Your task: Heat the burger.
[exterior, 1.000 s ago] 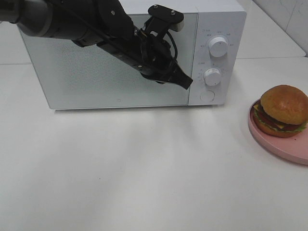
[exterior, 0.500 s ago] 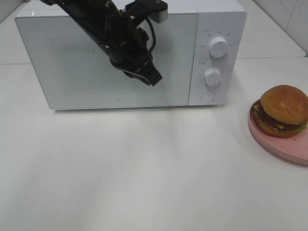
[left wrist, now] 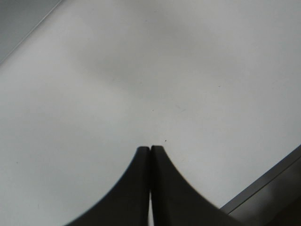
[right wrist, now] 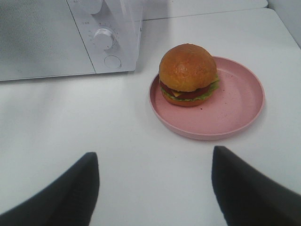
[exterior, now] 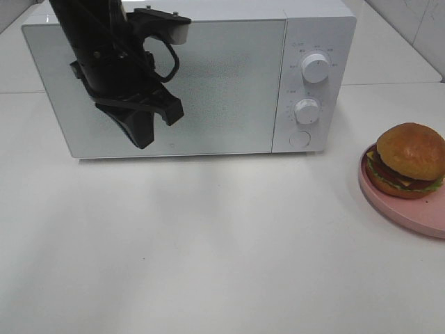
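burger [exterior: 409, 160] | golden bun, lettuce | upright on pink plate [exterior: 410, 212]

Microwave [exterior: 208, 76] dial markings, seemingly illegible

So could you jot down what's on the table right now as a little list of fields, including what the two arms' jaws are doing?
Appliance: white box-shaped microwave, door closed, two round white knobs
Food: round golden-brown bun burger, lettuce showing, sitting on the plate
Dish: round pink plate, on the white table, right of the microwave
Left gripper: black, jaws shut, empty, in front of the microwave door
Right gripper: jaws open, empty, facing the burger
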Controlling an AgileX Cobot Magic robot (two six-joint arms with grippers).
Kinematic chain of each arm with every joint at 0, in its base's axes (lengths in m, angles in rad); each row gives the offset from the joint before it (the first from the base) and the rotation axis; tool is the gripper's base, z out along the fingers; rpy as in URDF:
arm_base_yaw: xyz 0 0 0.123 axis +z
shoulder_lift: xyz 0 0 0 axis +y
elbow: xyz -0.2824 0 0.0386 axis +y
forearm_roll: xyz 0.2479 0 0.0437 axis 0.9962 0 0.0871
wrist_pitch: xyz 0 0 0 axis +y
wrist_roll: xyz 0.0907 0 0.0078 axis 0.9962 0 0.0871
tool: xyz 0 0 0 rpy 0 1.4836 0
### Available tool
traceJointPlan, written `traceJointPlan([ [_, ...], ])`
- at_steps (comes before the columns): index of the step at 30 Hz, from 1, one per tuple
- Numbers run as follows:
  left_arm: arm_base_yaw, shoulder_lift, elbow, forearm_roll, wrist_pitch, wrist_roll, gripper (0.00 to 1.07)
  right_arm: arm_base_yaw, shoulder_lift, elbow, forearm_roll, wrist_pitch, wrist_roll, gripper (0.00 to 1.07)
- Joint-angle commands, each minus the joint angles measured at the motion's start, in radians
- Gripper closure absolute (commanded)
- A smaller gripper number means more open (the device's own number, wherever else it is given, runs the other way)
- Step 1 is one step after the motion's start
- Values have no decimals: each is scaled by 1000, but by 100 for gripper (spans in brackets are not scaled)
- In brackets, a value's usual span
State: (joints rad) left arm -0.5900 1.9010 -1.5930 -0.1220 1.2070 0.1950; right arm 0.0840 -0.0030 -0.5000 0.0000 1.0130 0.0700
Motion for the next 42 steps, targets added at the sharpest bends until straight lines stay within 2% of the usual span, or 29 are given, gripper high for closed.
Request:
traceJointPlan([
  [1,58,-25,13,10,77,-79,106,-7,-28,1,-10,-10,-11,44],
  [5,104,-51,42,11,77,-82,106,-7,-28,1,-10,-10,-11,44],
  [7,162,-90,77,12,77,-98,106,-7,-28,1,-10,-10,-11,44],
  [13,251,-179,157,26,77,-106,106,-7,-28,1,-10,-10,-11,44],
  [15,282,-215,190,40,76,-128,106,-7,-28,1,-10,-10,-11,44],
  [17,323,-270,249,80,75,-195,106,-7,-28,1,-10,-10,-11,44],
  [18,323,-270,249,80,75,-195,106,-7,-28,1,-10,-10,-11,44],
  [19,332,-314,290,113,74,-236,106,-7,-28,1,-10,-10,-11,44],
  [20,334,-338,317,131,74,-252,106,-7,-28,1,-10,-10,-11,44],
  [21,334,-338,317,131,74,-252,106,-7,-28,1,-10,-10,-11,44],
  [23,334,-412,397,157,63,-278,106,-7,-28,1,-10,-10,-11,44],
  [24,334,-412,397,157,63,-278,106,-7,-28,1,-10,-10,-11,44],
  [26,334,-538,524,146,23,-298,106,-7,-28,1,-10,-10,-11,44],
  [27,334,-538,524,146,23,-298,106,-7,-28,1,-10,-10,-11,44],
  [29,334,-646,623,122,-1,-298,106,-7,-28,1,-10,-10,-11,44],
  [32,334,-688,659,122,-8,-298,106,-7,-28,1,-10,-10,-11,44],
  [34,334,-857,789,111,-30,-298,106,-7,-28,1,-10,-10,-11,44],
  [36,334,-894,814,111,-35,-298,106,-7,-28,1,-10,-10,-11,44],
  [37,334,-989,872,109,-54,-298,106,-7,-28,1,-10,-10,-11,44],
  [40,334,-1028,894,107,-59,-298,106,-7,-28,1,-10,-10,-11,44],
  [42,334,-1164,968,104,-85,-298,106,-7,-28,1,-10,-10,-11,44],
])
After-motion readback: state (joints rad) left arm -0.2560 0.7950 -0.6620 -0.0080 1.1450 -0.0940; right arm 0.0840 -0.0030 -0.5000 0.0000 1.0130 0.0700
